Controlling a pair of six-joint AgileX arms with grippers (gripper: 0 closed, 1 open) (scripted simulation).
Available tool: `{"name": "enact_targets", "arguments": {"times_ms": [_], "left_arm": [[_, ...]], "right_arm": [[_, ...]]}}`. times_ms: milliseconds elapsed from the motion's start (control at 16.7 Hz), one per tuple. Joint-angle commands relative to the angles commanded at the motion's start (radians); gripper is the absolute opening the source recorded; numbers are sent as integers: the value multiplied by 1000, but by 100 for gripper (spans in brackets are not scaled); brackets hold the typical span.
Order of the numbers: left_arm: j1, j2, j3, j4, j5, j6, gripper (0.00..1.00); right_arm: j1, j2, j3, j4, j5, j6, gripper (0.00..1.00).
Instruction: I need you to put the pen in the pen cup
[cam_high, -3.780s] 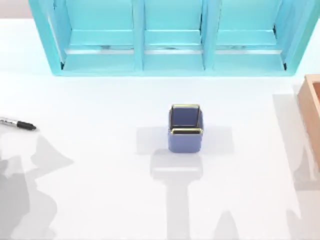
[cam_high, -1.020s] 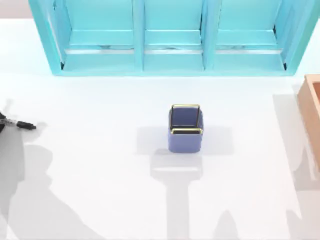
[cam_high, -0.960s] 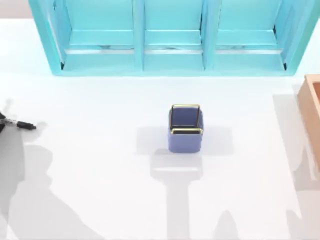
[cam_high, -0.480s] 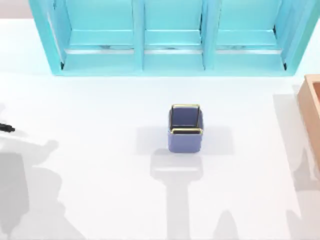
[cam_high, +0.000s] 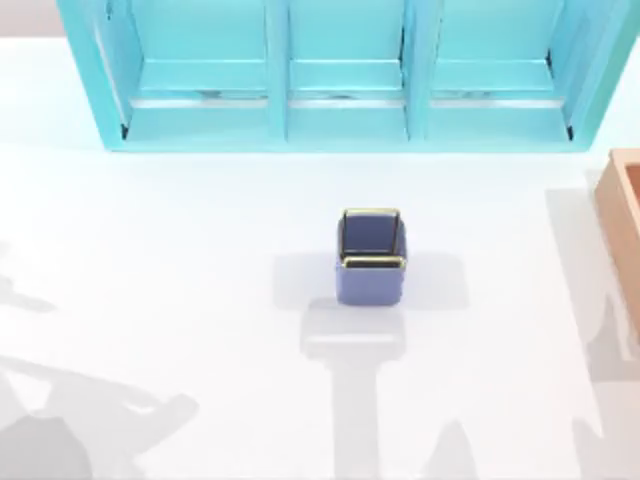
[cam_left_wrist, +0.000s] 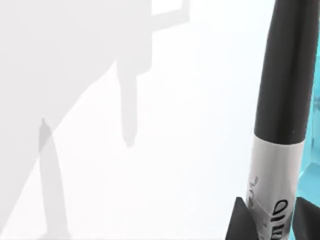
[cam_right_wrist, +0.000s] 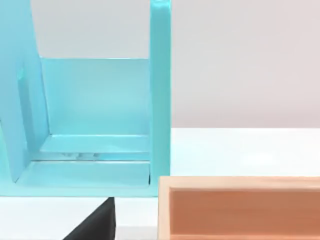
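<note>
- The thin marker-like pen (cam_left_wrist: 280, 125), silvery-white in the barrel and black at the cap end, was off the white surface (cam_high: 200, 330) and pinched between the dark fingers (cam_left_wrist: 239, 222) of the left gripper (cam_left_wrist: 270, 225), as the left wrist view showed them pressed against the barrel on both sides.
- By that, the pick-up looked done; the carry to the cup and the drop into it were judged still to come.
- The small square blue-purple pen cup (cam_high: 371, 262) with its thin gold rim stood upright near the middle of the surface in the top view, with nothing in it as far as could be seen.
- The pen's barrel looked smooth, round and glossy, with dark printed lettering near the grip; its black cap end tapered slightly and pointed away from the gripper.
- The cup had flat walls, soft corners and an open top, much wider than the pen.
- Behind it stood the large turquoise shelf unit (cam_high: 340, 80), hard-edged and divided by upright panels, with a faint sheen.
- The orange-brown box (cam_high: 622, 225) sat at the surface's right edge, matte, with thick plain walls.
- A dark part of the right arm appeared near that box in the right wrist view; whether the right gripper was spread or closed could not be told.
</note>
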Motion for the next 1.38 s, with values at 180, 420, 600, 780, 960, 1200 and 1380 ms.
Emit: {"name": "enact_targets", "arguments": {"times_ms": [180,420,600,780,960,1200,1380], "left_arm": [[31,-84,-11,-87,18,23,0],[35,-92,-12,-95,20,25,0],[26,-83,-6,-91,8,29,0],[-24,-27,25,-63,-83,54,0],[-129,78,87,-6,-270,105,0],[-342,258,210,113,-650,199,0],[-543,402,323,232,-989,273,0]], "right_arm": [[0,0,0,0,0,0,100],[0,0,0,0,0,0,100],[0,0,0,0,0,0,100],[0,0,0,0,0,0,100],[0,0,0,0,0,0,100],[0,0,0,0,0,0,100],[0,0,0,0,0,0,100]]}}
